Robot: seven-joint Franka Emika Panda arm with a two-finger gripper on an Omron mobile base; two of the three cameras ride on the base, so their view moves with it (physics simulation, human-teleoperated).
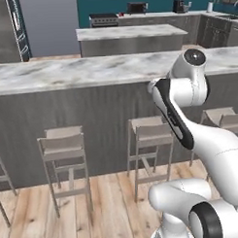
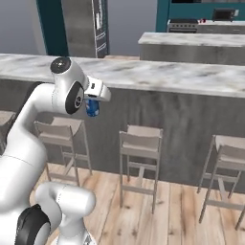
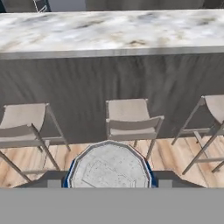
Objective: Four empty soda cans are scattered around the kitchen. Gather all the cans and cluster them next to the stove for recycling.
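A blue soda can [image 2: 92, 108] hangs in front of the bar counter with my gripper [image 2: 93, 103] shut on it, held in the air above the stools. In the hand view the can's silvery top [image 3: 109, 168] sits between my two dark fingertips [image 3: 49, 180], with a thin blue rim showing around it. The stove [image 1: 104, 19] is a black range far off against the back wall, also seen as the stove [image 2: 181, 25] from the right side. Other cans are out of view.
A long marble bar counter [image 1: 66, 72] crosses right ahead, with wooden stools [image 1: 63, 147] [image 2: 139, 143] tucked under it on a plank floor. Behind it stands a marble island [image 1: 128, 35], and a steel fridge [image 2: 86, 26] is at the far left.
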